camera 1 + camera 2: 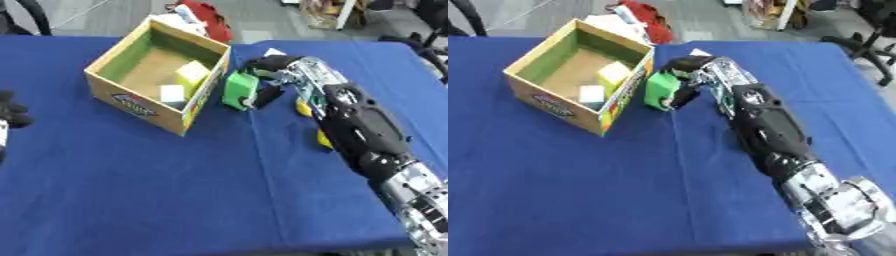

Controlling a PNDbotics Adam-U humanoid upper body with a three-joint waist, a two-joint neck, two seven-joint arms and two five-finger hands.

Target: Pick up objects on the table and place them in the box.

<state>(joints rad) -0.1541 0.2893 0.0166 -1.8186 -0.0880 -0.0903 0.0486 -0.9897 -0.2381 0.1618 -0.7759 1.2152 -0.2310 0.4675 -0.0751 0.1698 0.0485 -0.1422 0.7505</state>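
Note:
An open cardboard box (140, 102) with a green inner lining stands at the back left of the blue table. Inside it lie a pale yellow block (192, 73) and a small white block (172, 93). My right hand (271, 67) is shut on a green block (239, 90), held just right of the box's right wall, above the cloth. A yellow object (304, 108) lies partly hidden under my right forearm. My left hand (10, 110) shows at the left edge, dark and only partly in view.
The blue cloth (175, 190) covers the table, with open room in front and to the left. A red item (208, 17) and white things lie behind the box. A white scrap (274, 51) sits near my right hand.

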